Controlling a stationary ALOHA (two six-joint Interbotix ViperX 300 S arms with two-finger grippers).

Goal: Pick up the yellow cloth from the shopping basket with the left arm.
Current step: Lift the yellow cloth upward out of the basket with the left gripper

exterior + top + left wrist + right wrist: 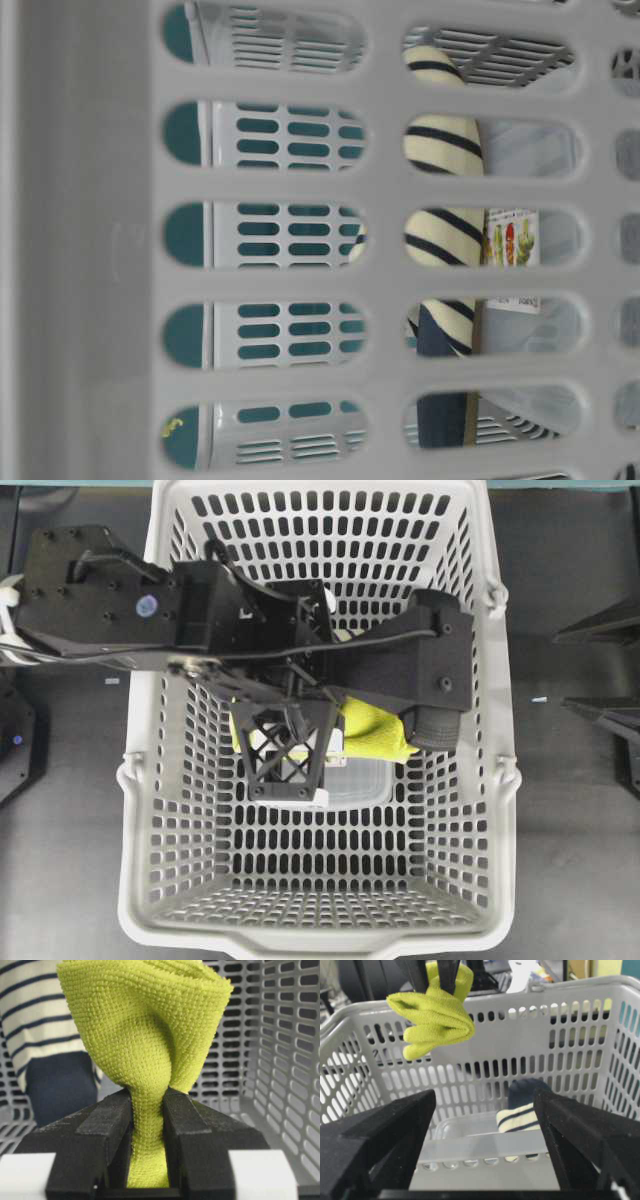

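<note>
The yellow cloth (145, 1055), fuzzy yellow-green terry, hangs bunched above the shopping basket (560, 1045), pinched in the left claw (147, 1125). The right claw (485, 1160) stands wide apart, holding nothing. A label (511, 240) with vegetable pictures shows beside the striped slipper (443, 235); its writing is unreadable.

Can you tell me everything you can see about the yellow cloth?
The yellow cloth is a small yellow-green towel with a bumpy, looped weave. The left gripper pinches it between two black fingers, so it bunches into a narrow waist there and fans out in soft folds beyond. It hangs crumpled near the top of the grey basket, lifted clear of the floor. Only the gripper touches it.
</note>
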